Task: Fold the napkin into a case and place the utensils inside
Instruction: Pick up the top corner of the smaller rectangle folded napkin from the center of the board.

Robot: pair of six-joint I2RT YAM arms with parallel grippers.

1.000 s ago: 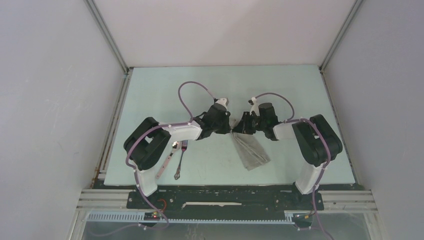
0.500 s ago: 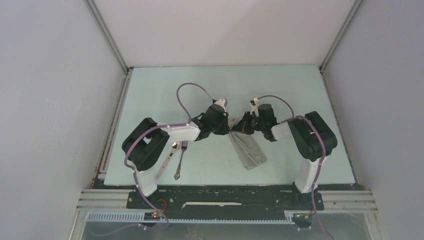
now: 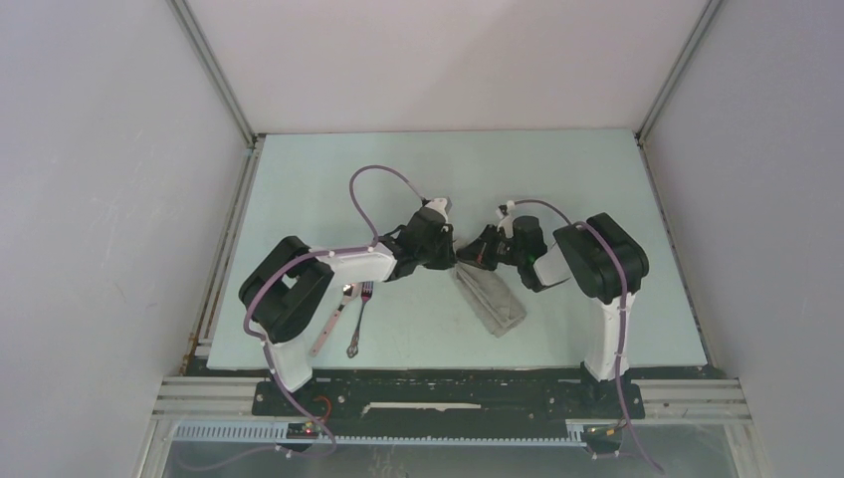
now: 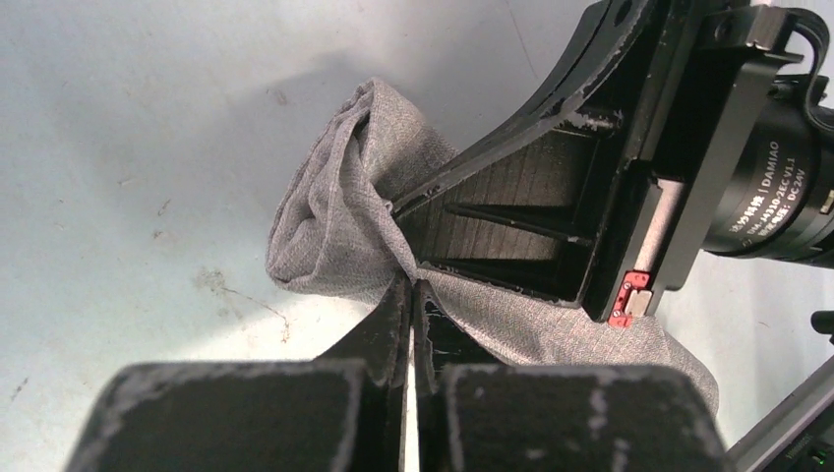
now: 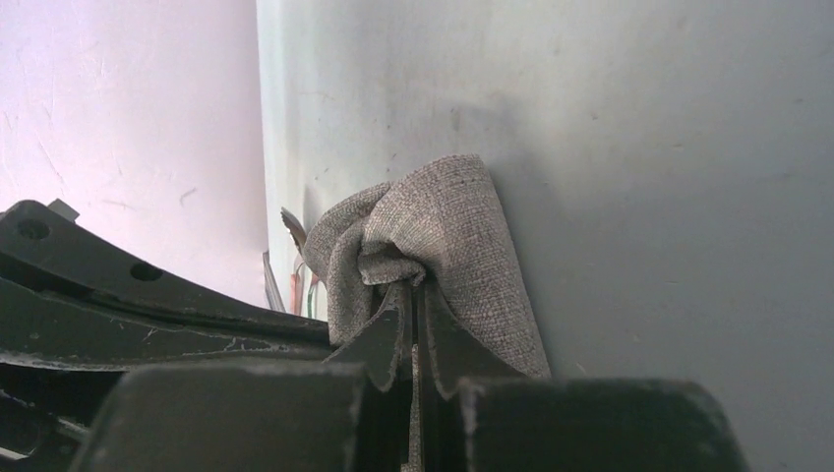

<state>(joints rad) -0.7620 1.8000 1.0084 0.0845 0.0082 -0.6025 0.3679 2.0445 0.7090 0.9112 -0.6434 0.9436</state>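
**Top view.** The tips of the left claw [image 3: 455,262] and right claw [image 3: 470,259] meet at the far end of the napkin [image 3: 495,302]. The claw bodies hide the contact, so neither gap can be judged here. The napkin lies on the surface [image 3: 318,189] as a narrow grey strip running from the claws toward the near edge. The spoon [image 3: 328,321] and fork [image 3: 359,314] lie side by side, well left of the left claw and apart from the cloth. The left arm partly covers their upper ends.

**Left wrist view.** The left claw is pinched tight on a fold at the napkin's edge. The right claw's body blocks the cloth beyond.

**Right wrist view.** The right claw is clamped on a bunched corner of the napkin, with cloth rising above its tips.
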